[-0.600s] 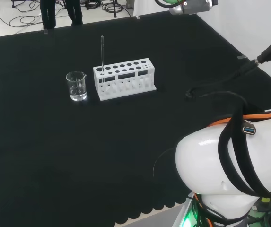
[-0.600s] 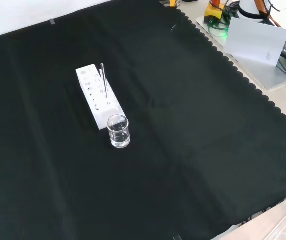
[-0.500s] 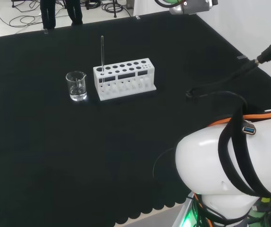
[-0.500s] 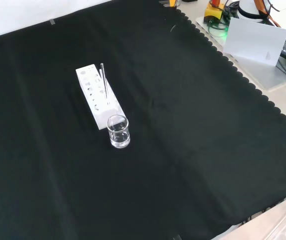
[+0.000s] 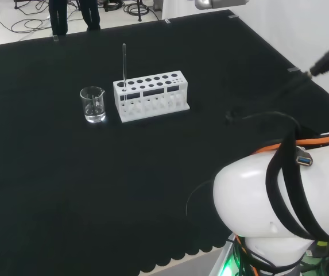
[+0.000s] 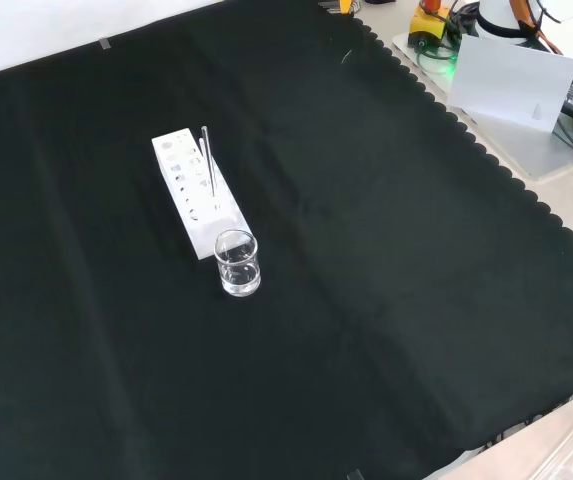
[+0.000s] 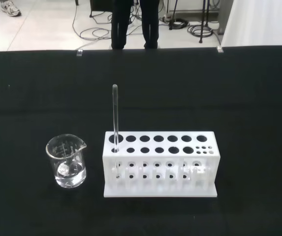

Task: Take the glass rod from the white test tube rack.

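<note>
Compared with the earlier head view, the grey and green part of the arm at the top edge has slid mostly out of sight, while everything on the table lies as it did; how the hand's fingers stand cannot be told. A thin clear glass rod (image 7: 115,118) stands upright, long axis vertical, in an end hole of the white plastic test tube rack (image 7: 159,164), the end just beside a small clear glass beaker (image 7: 66,161). The black cloth-covered table (image 6: 386,300) lies bare and wide on every side of them.

One rack (image 7: 159,164) — one rod (image 7: 115,116) — one beaker (image 7: 66,161).
</note>
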Robot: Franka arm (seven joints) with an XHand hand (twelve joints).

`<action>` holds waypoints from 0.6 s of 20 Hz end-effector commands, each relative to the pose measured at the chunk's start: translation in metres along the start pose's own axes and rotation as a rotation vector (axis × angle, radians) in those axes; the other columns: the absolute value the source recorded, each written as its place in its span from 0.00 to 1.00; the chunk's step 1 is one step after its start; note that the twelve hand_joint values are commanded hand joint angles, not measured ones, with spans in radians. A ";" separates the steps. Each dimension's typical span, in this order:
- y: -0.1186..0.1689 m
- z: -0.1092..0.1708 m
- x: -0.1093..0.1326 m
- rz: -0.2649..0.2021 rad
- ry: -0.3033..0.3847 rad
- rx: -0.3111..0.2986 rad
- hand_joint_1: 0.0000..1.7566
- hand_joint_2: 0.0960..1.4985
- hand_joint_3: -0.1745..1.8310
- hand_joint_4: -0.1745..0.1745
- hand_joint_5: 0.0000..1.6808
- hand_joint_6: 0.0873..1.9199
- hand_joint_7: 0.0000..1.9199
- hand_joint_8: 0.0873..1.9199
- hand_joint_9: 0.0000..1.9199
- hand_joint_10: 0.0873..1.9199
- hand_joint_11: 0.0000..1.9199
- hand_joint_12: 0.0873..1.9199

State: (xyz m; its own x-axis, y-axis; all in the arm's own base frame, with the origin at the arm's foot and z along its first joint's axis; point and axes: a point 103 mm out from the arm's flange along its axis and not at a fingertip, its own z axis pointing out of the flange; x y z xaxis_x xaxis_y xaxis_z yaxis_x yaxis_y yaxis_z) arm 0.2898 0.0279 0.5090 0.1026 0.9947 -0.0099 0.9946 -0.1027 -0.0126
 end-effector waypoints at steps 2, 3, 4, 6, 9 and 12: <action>-0.050 -0.018 0.016 0.040 -0.025 -0.027 0.25 0.70 0.06 0.38 0.01 0.00 0.00 0.20 0.00 0.42 0.00 0.75; -0.050 -0.017 0.014 0.039 -0.023 -0.028 0.25 0.70 0.06 0.38 0.01 0.00 0.00 0.20 0.00 0.42 0.00 0.75; -0.050 -0.017 0.014 0.037 -0.028 -0.028 0.25 0.70 0.06 0.37 0.01 0.00 0.00 0.21 0.00 0.43 0.00 0.76; -0.049 -0.015 0.013 0.032 -0.022 -0.030 0.26 0.70 0.05 0.37 0.01 0.00 0.00 0.24 0.02 0.43 0.00 0.77; -0.043 -0.011 0.009 0.038 -0.018 -0.017 0.26 0.71 0.05 0.36 0.02 0.00 0.00 0.28 0.03 0.44 0.02 0.78; -0.036 -0.007 0.007 0.037 -0.018 -0.019 0.26 0.71 0.05 0.35 0.03 0.00 0.00 0.31 0.05 0.43 0.04 0.78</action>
State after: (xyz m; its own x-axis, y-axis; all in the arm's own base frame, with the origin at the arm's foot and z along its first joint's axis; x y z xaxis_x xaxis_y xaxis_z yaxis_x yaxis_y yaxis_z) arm 0.2453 0.0428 0.5236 0.1381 0.9899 -0.0311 0.9904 -0.1379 0.0105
